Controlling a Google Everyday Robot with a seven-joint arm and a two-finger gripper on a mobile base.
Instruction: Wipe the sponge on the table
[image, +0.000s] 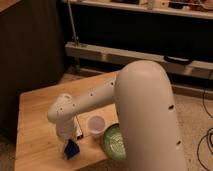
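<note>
A white cup (96, 125) stands just beside a green bowl (113, 143) (patterned), grey shelf (115, 54) behind.

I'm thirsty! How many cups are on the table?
1: the cup stands on the table between the gripper, at the sponge, and a green bowl. The arm may hide more.

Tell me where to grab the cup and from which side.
Probably across its rim from above: the cup stands upright, open-mouthed, on the table, while the arm, a green object and the end effector at the sponge crowd its sides.
</note>
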